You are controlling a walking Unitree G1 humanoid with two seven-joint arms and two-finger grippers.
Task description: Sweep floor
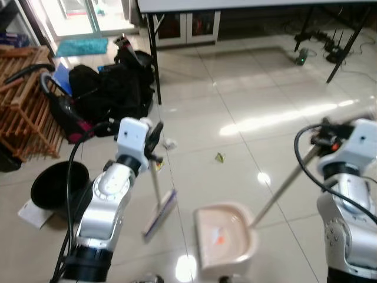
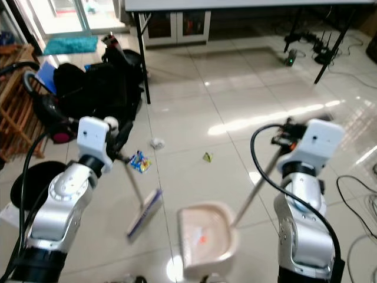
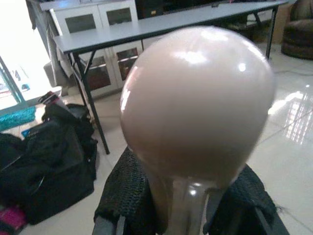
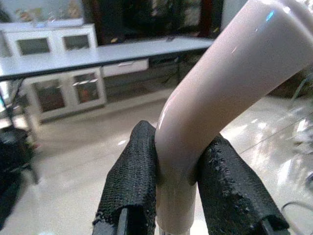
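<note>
- The shiny tile floor (image 1: 247,106) has 3 bits of trash on it.
- A pile of black bags (image 1: 112,88) sits beside the leg of the long table (image 1: 235,5).
- The pink dustpan (image 1: 224,239) hangs just above the floor. It has an orange crumb inside.
- The right gripper (image 4: 176,196) pinches the dustpan's long handle (image 1: 283,188).
- The broom (image 1: 159,209) hangs just left of the dustpan, brush just above the floor.
- The left gripper (image 3: 183,205) pinches the broom's stick under its round knob (image 3: 195,98).
- Beyond the dustpan lie a green scrap (image 1: 220,157), a white wad (image 1: 170,143) and a colorful wrapper (image 2: 139,161).
</note>
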